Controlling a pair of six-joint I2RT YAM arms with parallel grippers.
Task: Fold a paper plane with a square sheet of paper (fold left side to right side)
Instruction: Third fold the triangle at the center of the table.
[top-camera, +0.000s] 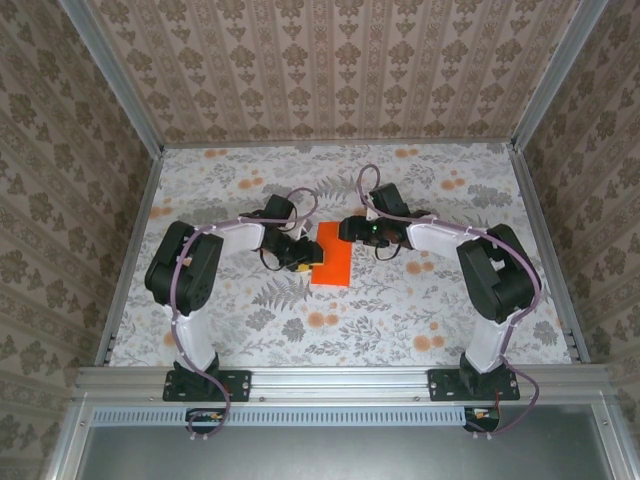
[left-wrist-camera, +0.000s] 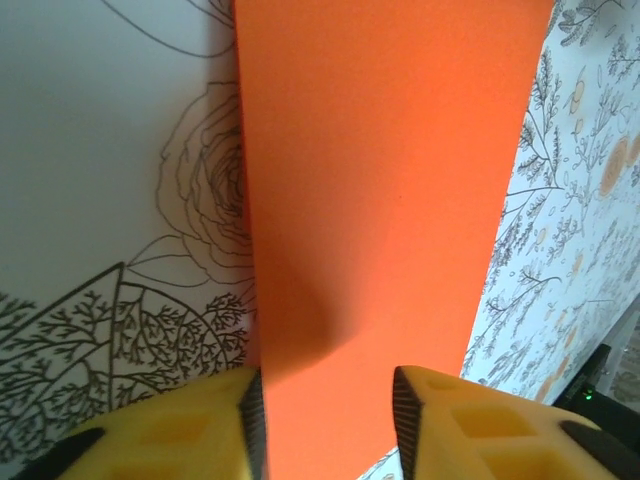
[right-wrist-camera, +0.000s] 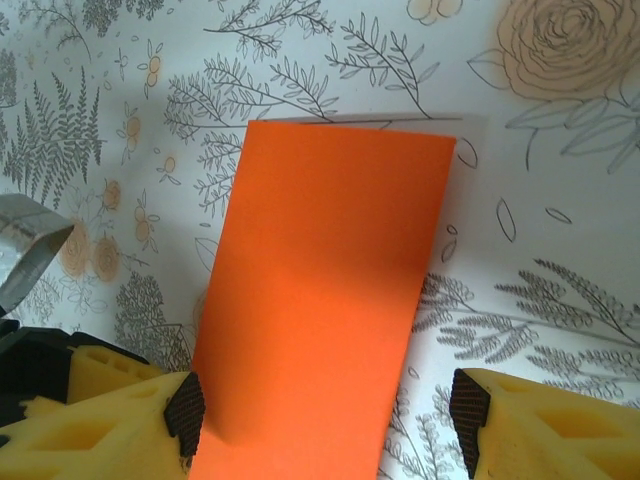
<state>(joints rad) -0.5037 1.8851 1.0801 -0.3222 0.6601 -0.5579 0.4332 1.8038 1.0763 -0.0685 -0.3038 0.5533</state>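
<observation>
Lying flat mid-counter, the square sheet of paper (top-camera: 331, 258) is a smooth, bright orange rectangle on the flower-printed counter (top-camera: 250, 320). From above, the left hand (top-camera: 308, 254) meets its left edge and the right hand (top-camera: 346, 230) its right edge. Wrist views show both spread, their yellow fingers (right-wrist-camera: 520, 430) straddling the sheet.

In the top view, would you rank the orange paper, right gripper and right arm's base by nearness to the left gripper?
From the left gripper:
1. orange paper, directly at its fingers.
2. right gripper, across the paper.
3. right arm's base, near-right edge.
</observation>
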